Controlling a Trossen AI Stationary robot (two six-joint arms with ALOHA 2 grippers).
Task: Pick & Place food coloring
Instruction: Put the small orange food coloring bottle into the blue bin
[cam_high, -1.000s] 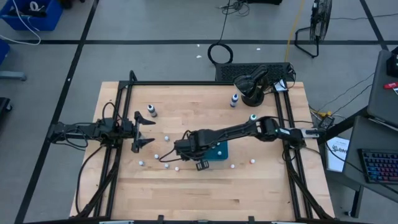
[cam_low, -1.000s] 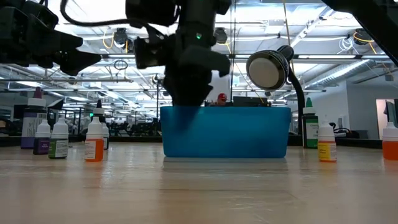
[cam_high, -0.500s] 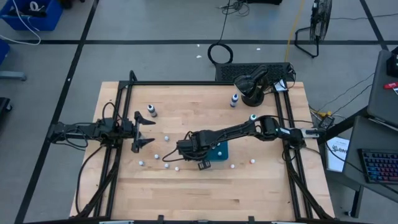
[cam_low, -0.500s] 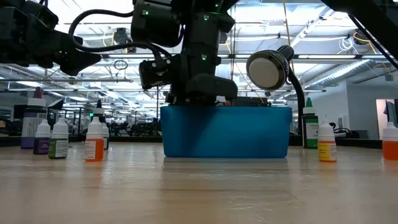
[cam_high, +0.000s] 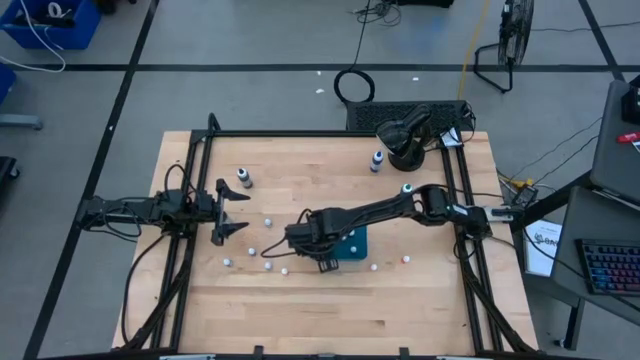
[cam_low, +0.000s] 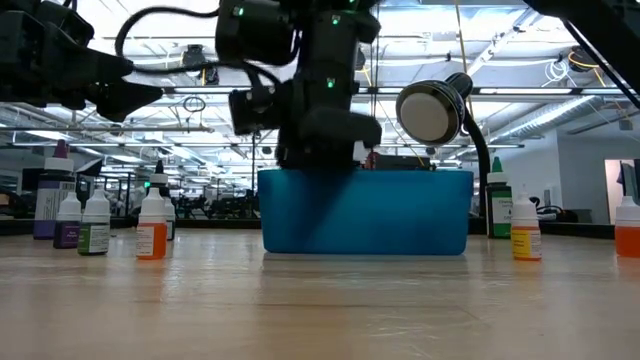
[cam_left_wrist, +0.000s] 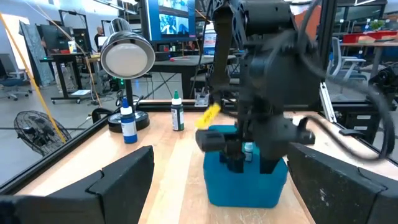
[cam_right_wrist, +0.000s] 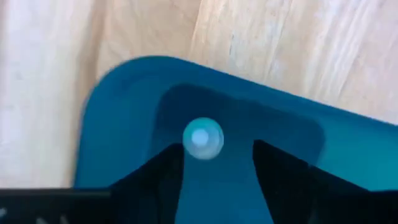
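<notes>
While the right end effector (cam_right_wrist: 214, 163) opens around a bottle (cam_right_wrist: 203, 138) over the tray (cam_right_wrist: 124, 112) | light, slick, rigid; grip its body | left end effector (cam_high: 228, 212) spread, idle.

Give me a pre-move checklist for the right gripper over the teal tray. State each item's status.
1. Right gripper over the teal tray: ok.
2. White-capped bottle between the right gripper's fingers, above the tray's interior: ok.
3. Bottle released: cannot tell; the fingers flank it, contact unclear.
4. Left gripper parked away from the tray, open: ok.
5. Remaining bottles upright on the table: ok.
</notes>
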